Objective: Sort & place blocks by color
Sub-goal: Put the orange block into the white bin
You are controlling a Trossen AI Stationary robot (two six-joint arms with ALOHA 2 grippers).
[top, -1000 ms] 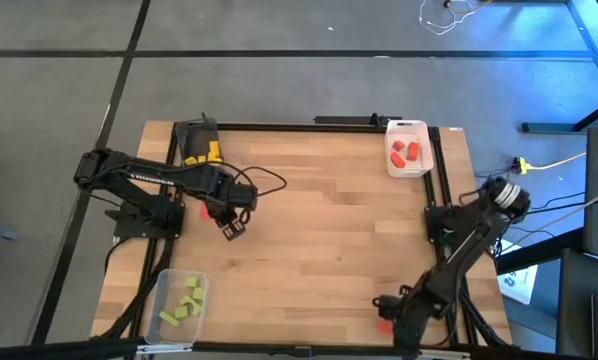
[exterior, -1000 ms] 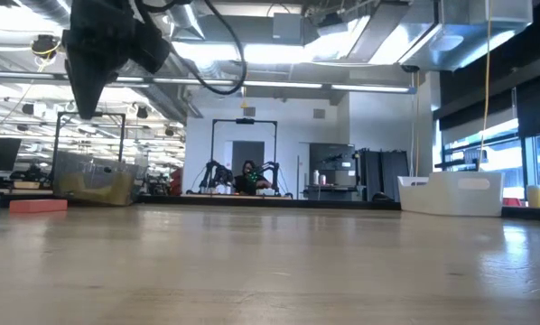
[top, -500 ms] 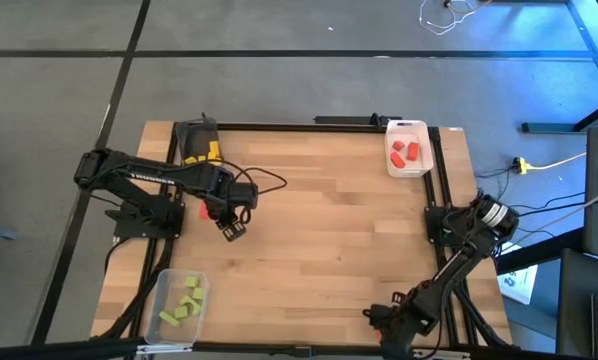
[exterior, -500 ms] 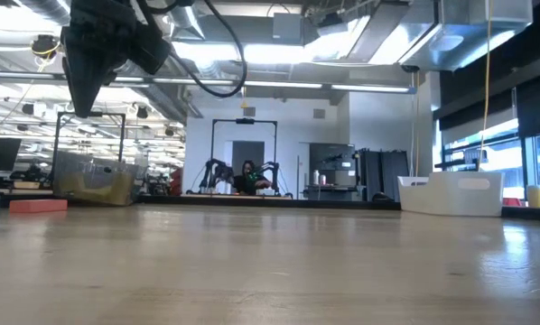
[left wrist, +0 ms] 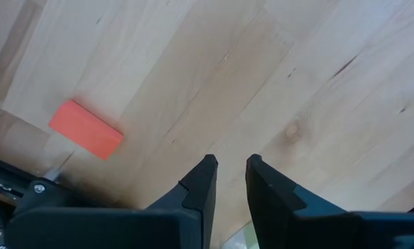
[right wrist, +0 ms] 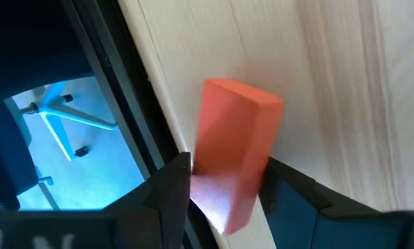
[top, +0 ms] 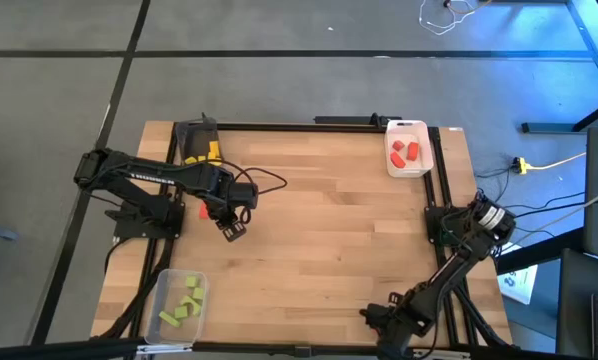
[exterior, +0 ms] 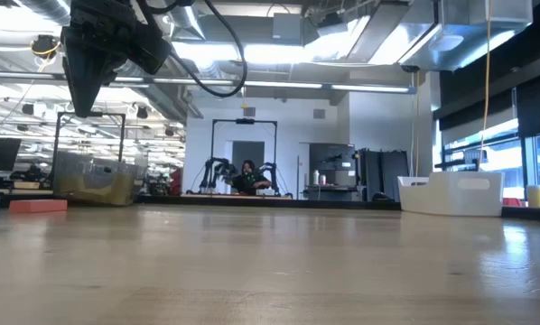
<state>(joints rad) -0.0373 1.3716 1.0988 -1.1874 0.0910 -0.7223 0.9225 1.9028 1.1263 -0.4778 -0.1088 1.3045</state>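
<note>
A red block [right wrist: 235, 155] is between the fingers of my right gripper [right wrist: 228, 166] at the table's near edge, right of the middle. In the high view the right gripper [top: 371, 316] covers it. A second red block [top: 203, 210] lies flat on the wood by the table's left edge, and it also shows in the left wrist view as the red block [left wrist: 86, 128]. My left gripper [top: 234, 228] hovers just right of it, above the table, with only a narrow gap between its fingers [left wrist: 208, 181]. In the low view the left gripper [exterior: 94, 63] hangs high. My right gripper has the red block between its two part-open fingers, not yet closed on the long side faces of its lower part [right wrist: 224, 197]. The block's upper end [right wrist: 243, 97] sticks out beyond the fingertips. The block is right at the table's near edge; I cannot tell whether it is lifted off the wood.
A white tray [top: 409, 148] with red blocks sits at the far right corner. A dark tray [top: 199, 145] with yellow blocks is at the far left. A clear tray [top: 179, 298] with light green blocks is at the near left. The black frame rail [right wrist: 134, 90] runs along the edge.
My right gripper has slid a little toward the table's left along the near edge while its arm folded inward. The red block seen there a second ago in the high view is now hidden beneath it. The left arm has kept still.
</note>
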